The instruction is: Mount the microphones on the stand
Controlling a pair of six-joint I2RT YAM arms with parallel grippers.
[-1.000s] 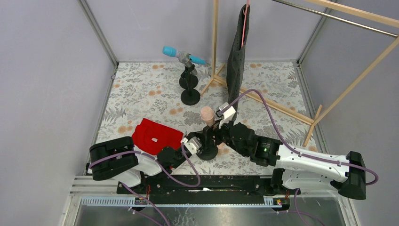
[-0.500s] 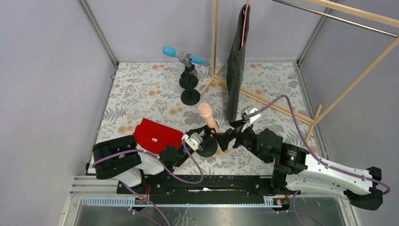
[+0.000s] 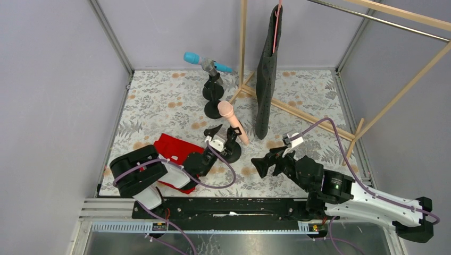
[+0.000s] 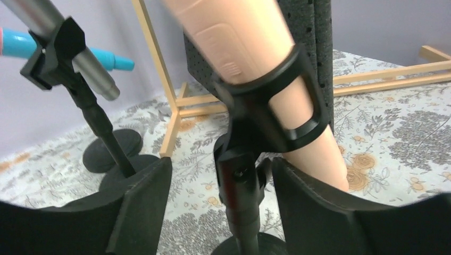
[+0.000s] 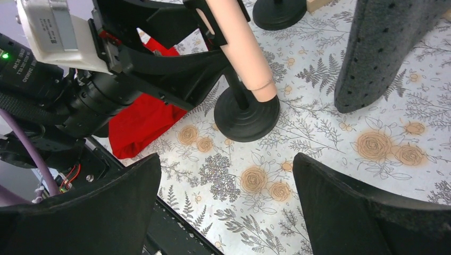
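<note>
The peach-pink microphone (image 3: 231, 119) sits tilted in the clip (image 4: 276, 106) of the nearest black stand (image 3: 230, 151), its tail pointing down to the right. My left gripper (image 3: 223, 137) is open around that stand's post (image 4: 242, 196), with a clear gap on the left side and its right finger close by. My right gripper (image 3: 266, 162) hangs open and empty over the floral mat, to the right of and nearer than the stand's base (image 5: 247, 114). At the back, the cyan-blue microphone (image 3: 192, 58) and the silver-grey one (image 4: 80, 58) rest in clips on two more stands.
A red cloth (image 3: 173, 151) lies beside my left arm. A dark grey perforated cloth (image 3: 268, 69) hangs from the wooden rack (image 3: 298, 114), just right of the pink microphone. The rear stand bases (image 3: 215, 110) stand close behind. Enclosure walls ring the mat.
My right gripper has drawn back from the pink microphone toward the near right. The stand with the pink microphone has shifted closer to the bases, and my left gripper has opened off its post.
</note>
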